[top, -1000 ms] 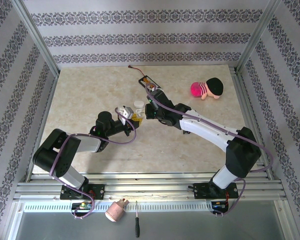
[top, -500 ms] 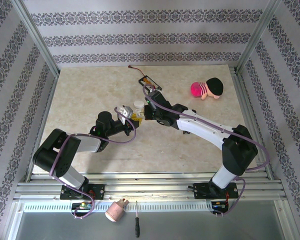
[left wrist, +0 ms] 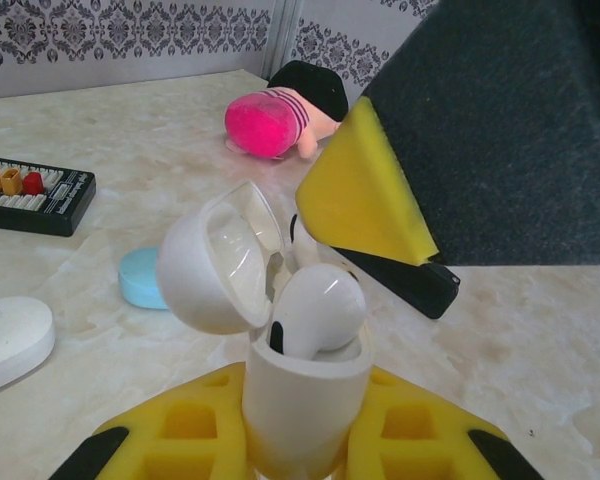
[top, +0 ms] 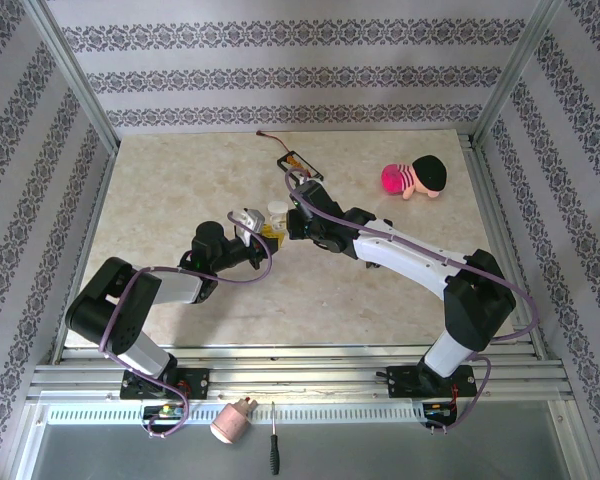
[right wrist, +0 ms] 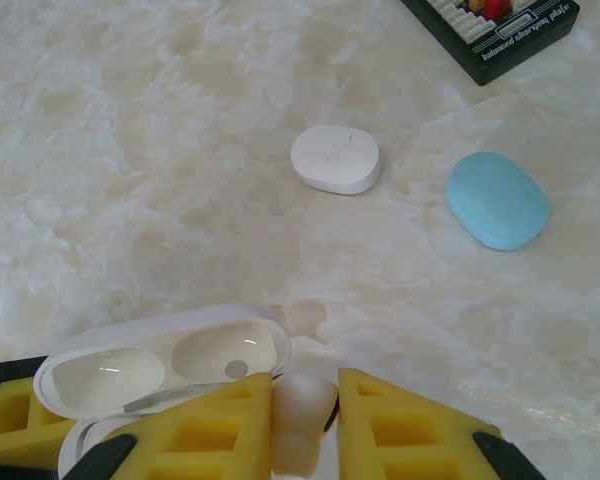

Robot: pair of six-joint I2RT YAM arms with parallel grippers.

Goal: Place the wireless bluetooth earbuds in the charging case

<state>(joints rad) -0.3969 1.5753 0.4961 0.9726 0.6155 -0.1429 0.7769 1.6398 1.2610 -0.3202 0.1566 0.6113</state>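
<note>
The table [top: 180, 200] under me is a pale, marbled slab, smooth and slightly glossy. My left arm [top: 130, 300] lies low and folded, its forearm reaching toward the middle. My right arm [top: 420, 265] stretches in a long diagonal from its base to the same spot, so both wrists meet nearly nose to nose. Well apart at the far right lies a soft plush doll [top: 415, 178], pink with a black cap. A flat black board [top: 300, 165] with small coloured parts sits near the far edge.

My left hand [top: 252, 225] is closed on the charging case [left wrist: 300, 400], a smooth white plastic pebble pinched at its lower body between my ribbed yellow pads. The case stands upright, and its hollow, glossy lid [left wrist: 220, 260] is hinged open and tilted back. On the table beyond lie a rounded light-blue case [right wrist: 498, 200] and a white case [right wrist: 336, 158], both shut and apart from each other.

My right hand [right wrist: 302, 400] comes down from above, its yellow pads pressed against either side of the earbud [left wrist: 320, 305]. The earbud is white and glossy. Its long axis is close to upright, with the bulbous head up and the lower end sunk in the case's well.
</note>
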